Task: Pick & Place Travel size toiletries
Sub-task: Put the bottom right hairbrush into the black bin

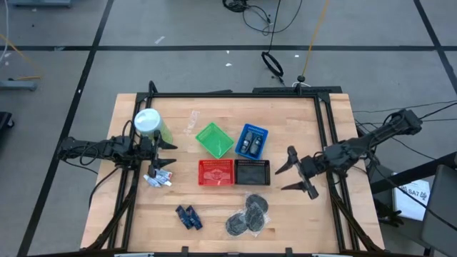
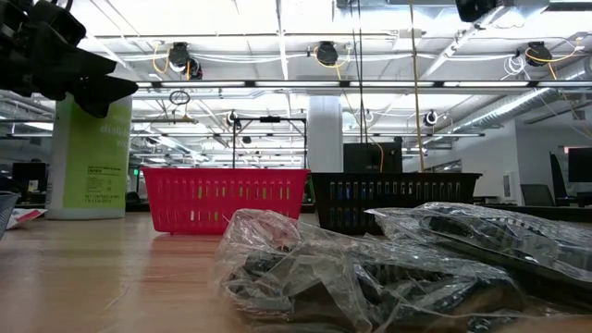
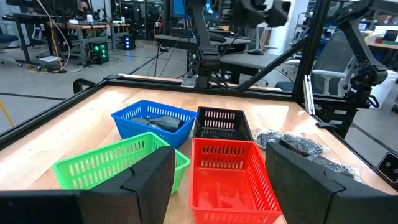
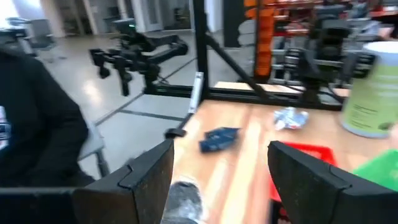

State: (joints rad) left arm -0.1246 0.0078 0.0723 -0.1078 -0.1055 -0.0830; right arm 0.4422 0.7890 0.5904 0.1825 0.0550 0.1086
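The whitish tubes point(image 1: 160, 178) lie well to the left of the red basket point(image 1: 216, 172), under the left gripper point(image 1: 163, 163), whose fingers stand apart and empty. Grey round packets point(image 1: 248, 215) and dark blue pieces point(image 1: 188, 217) sit nearer the front edge; the blue basket point(image 1: 251, 140) seems to hold dark items. The right gripper point(image 1: 295, 173) hovers spread open beside the black basket point(image 1: 253, 172).

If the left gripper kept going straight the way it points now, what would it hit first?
Probably the red basket. The left gripper, open, points across the table toward the baskets, and its wrist view shows that basket nearest between the fingers. The green basket sits close beside that line, so depth leaves some doubt.
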